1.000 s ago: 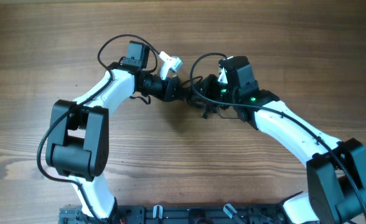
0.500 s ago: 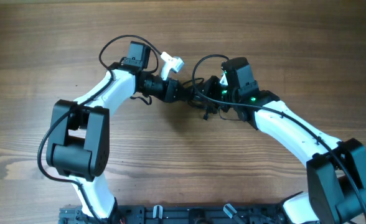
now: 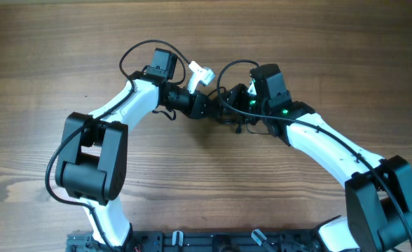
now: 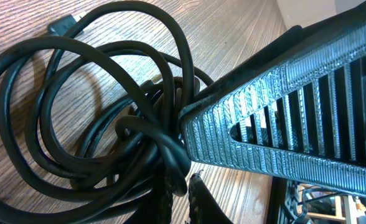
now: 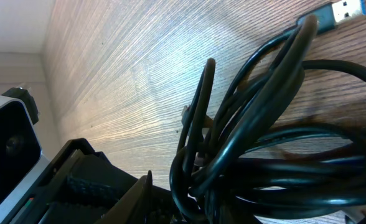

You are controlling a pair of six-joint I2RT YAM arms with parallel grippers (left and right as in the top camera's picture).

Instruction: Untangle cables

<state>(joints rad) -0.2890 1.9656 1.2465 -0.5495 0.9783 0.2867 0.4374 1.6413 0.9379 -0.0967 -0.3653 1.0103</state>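
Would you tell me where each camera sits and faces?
Overhead: above the brown wooden table, looking straight down; left arm and right arm meet at tangled thin black cables.
Left wrist: on the left arm, close on the cables; its ribbed finger fills the right.
Right wrist: low over the table, facing the cables; a dark gripper part lower left.
Shared: both wrists see the tangle.

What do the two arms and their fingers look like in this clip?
Both the left arm and right arm have white curved links between bulky black joint housings, each with a thin black wire looping at the wrist. Green lights glow on the right wrist. The fingers are dark grey, ribbed and slotted.
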